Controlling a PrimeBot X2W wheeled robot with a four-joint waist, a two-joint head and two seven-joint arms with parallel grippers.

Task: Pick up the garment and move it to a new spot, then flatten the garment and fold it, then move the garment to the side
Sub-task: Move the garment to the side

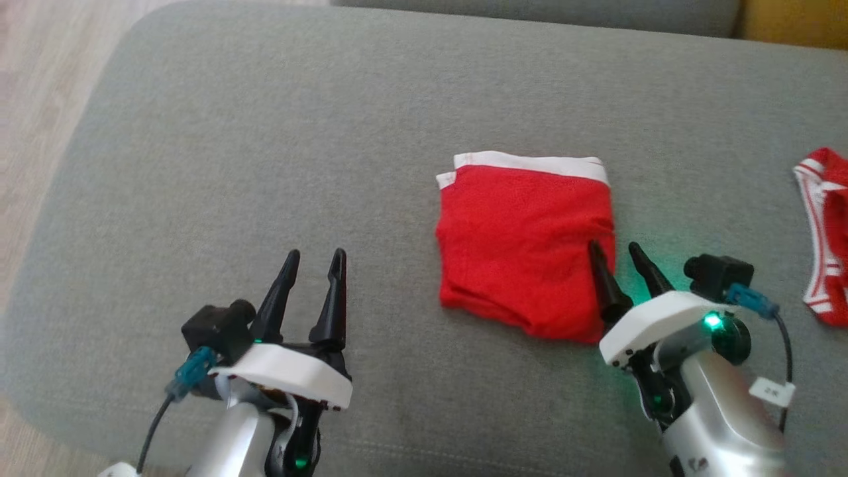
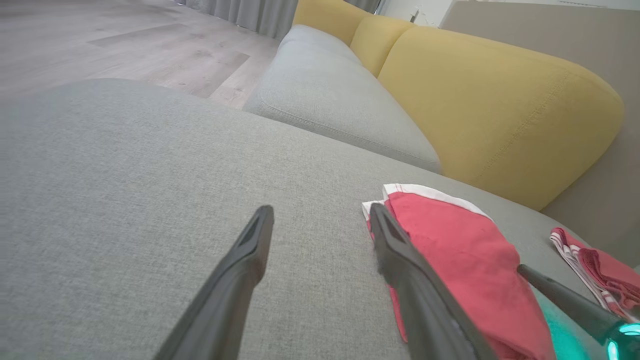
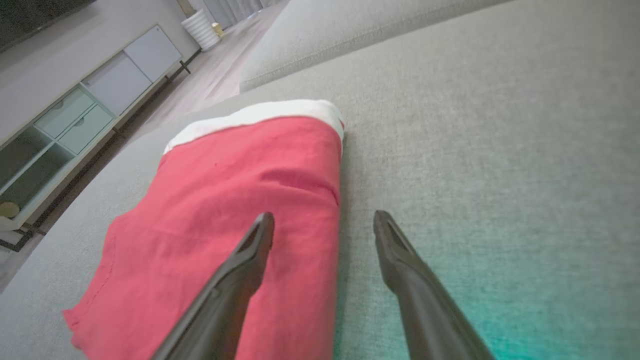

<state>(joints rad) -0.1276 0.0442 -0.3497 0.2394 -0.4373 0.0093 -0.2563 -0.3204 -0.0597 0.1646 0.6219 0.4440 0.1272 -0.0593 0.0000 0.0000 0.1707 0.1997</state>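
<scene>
Grey cushion [image 1: 265, 165], folded red garment [image 1: 523, 252] mid-surface, bare fabric leftward to edge.

Here's the grey sofa cushion [image 1: 265, 132]: broad woven fabric, with a rounded corner at the upper left of the head view. Lying flat on it, right of centre, is the red garment [image 1: 523, 245], folded into a near square. Its white waistband runs along the far edge and its near edge is a little rumpled. Well apart to the right, the striped garment [image 1: 825, 232], red and white, lies bunched on the same cushion.
</scene>
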